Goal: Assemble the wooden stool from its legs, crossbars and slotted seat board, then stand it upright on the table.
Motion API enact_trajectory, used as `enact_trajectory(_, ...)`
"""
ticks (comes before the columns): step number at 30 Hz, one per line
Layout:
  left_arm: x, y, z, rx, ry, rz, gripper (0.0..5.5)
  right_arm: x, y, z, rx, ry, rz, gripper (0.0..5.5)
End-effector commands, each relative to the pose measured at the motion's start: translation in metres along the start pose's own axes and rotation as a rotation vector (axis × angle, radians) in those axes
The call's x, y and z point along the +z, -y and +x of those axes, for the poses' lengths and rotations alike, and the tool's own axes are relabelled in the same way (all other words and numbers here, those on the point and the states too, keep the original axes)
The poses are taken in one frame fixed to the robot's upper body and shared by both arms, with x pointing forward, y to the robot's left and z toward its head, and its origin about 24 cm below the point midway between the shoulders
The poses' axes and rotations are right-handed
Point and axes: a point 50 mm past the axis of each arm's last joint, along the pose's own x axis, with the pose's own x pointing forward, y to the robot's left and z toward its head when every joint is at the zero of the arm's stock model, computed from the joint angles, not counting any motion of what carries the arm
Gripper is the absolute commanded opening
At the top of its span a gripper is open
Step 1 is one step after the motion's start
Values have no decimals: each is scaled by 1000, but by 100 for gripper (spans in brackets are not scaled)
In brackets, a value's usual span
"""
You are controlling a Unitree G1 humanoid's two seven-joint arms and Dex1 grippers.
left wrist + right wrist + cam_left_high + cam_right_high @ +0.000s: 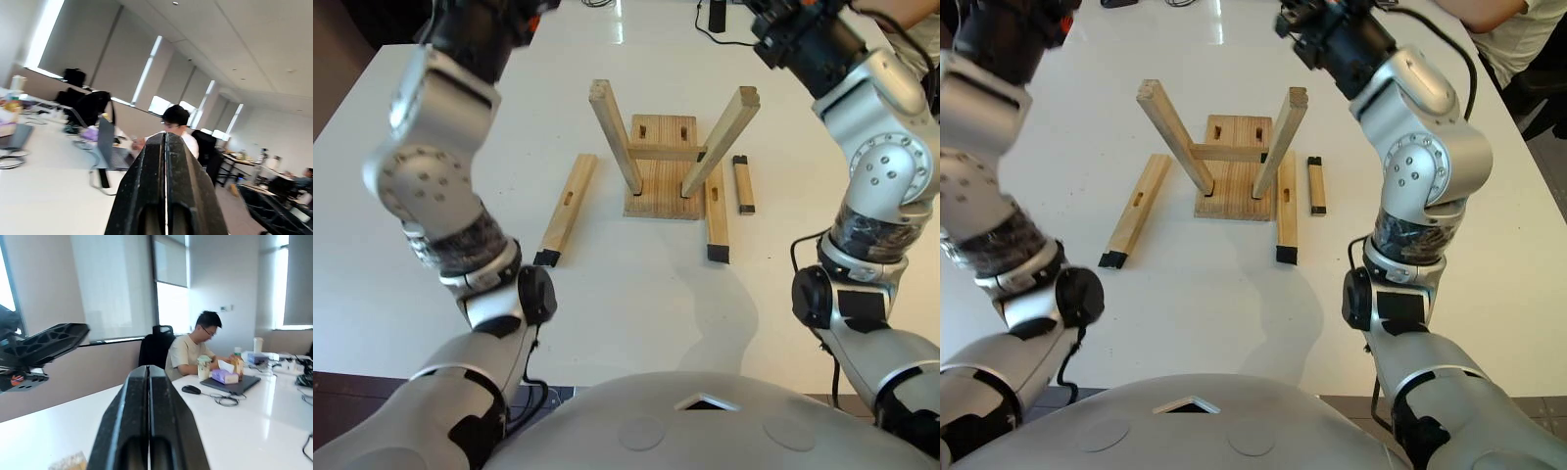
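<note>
The slotted seat board (666,201) lies flat on the white table (636,294). Two legs rise from it and splay apart, the left leg (615,137) and the right leg (720,137), with a crossbar (666,153) joining them. A loose leg (570,206) lies to the board's left. Another loose leg (716,220) and a short crossbar (743,183) lie to its right. Both arms are raised high over the table's far side. My left gripper (165,139) is shut on nothing. My right gripper (148,369) is shut and empty too, with the left gripper (46,345) farther off beside it.
A black object with a cable (717,15) sits at the table's far edge. Farther along the table are a laptop (230,384), a mouse (190,389) and coiled cables (226,401). Bare table stretches in front of the stool parts.
</note>
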Motion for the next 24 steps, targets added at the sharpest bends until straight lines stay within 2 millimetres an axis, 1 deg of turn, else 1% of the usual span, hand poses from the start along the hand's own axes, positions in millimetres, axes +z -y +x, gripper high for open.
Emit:
enact_trajectory(1, -26, -15, -2, 62, -151, -85, 0, -8, 10, -9, -50, -49, -4, 2)
enact_trajectory(3, -53, -23, -8, 93, -240, -144, 0, -21, 14, -16, -80, -87, 6, 2)
enact_trajectory(4, -69, -28, -14, 116, -293, -166, 0, -33, 15, -21, -89, -129, 16, 2)
enact_trajectory(6, -95, -38, -25, 171, -380, -197, 0, -64, 14, -35, -87, -244, 51, 2)
enact_trajectory(8, -111, -41, -33, 190, -418, -216, 0, -96, 8, -45, -77, -355, 71, 2)
enact_trajectory(9, -115, -40, -35, 183, -419, -228, 0, -109, 5, -48, -70, -388, 81, 2)
enact_trajectory(10, -117, -39, -35, 174, -414, -237, 0, -115, 2, -48, -63, -401, 84, 2)
enact_trajectory(11, -116, -37, -35, 163, -403, -239, 0, -115, 1, -46, -56, -390, 87, 2)
enact_trajectory(13, -112, -37, -35, 158, -376, -225, 0, -106, 3, -39, -53, -337, 91, 2)
enact_trajectory(14, -106, -38, -33, 163, -348, -219, 0, -98, 6, -37, -57, -297, 90, 2)
enact_trajectory(16, -80, -39, -29, 160, -212, -193, 0, -67, 24, -32, -109, -151, 126, 2)
enact_trajectory(17, -64, -39, -29, 154, -136, -183, 0, -54, 36, -33, -147, -100, 132, 2)
enact_trajectory(18, -49, -40, -33, 149, -66, -174, 0, -45, 49, -36, -189, -78, 130, 2)
enact_trajectory(19, -37, -42, -38, 153, -19, -173, 0, -45, 62, -42, -232, -108, 95, 2)
enact_trajectory(20, -29, -46, -47, 162, 12, -168, 0, -50, 72, -49, -261, -175, 37, 2)
enact_trajectory(21, -24, -51, -56, 176, 21, -162, 0, -60, 79, -56, -262, -259, -21, 2)
enact_trajectory(22, -24, -54, -65, 193, 9, -154, 0, -73, 81, -63, -240, -340, -56, 2)
enact_trajectory(23, -28, -58, -76, 204, -25, -145, 0, -87, 79, -70, -186, -406, -64, 2)
enact_trajectory(24, -35, -64, -89, 216, -76, -137, 0, -100, 72, -76, -108, -448, -51, 2)
